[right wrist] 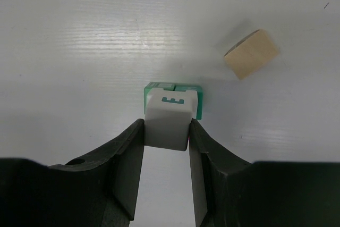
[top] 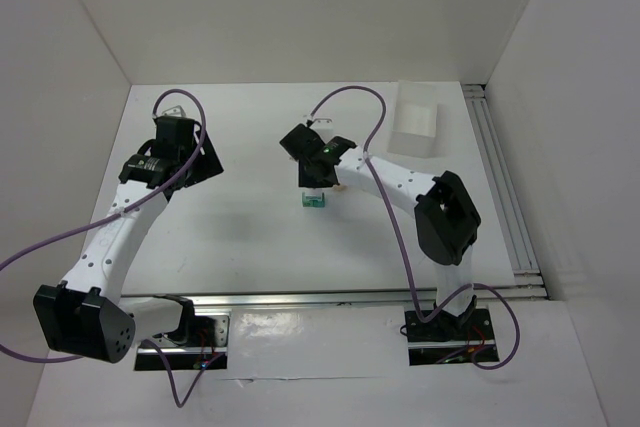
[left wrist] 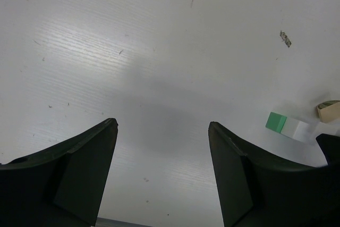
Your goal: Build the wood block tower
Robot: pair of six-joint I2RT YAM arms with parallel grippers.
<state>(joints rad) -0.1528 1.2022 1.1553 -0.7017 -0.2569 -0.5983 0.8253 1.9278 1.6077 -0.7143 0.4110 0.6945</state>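
My right gripper (right wrist: 166, 126) is shut on a white block (right wrist: 169, 118) with a teal letter E on its face. It holds the block right over the green blocks (right wrist: 172, 91) standing on the table. In the top view this green base (top: 313, 203) is at mid-table under the right gripper (top: 315, 183). I cannot tell whether the white block rests on it. A tan piece (right wrist: 251, 54) lies loose on the table just to the right. My left gripper (left wrist: 162, 123) hangs open over bare table at the far left. Its view shows the green (left wrist: 276, 122) and white (left wrist: 296, 129) blocks far right.
A clear plastic tray (top: 417, 117) stands at the back right. An aluminium rail (top: 500, 187) runs along the table's right side and another along the near edge. White walls close in the left, back and right.
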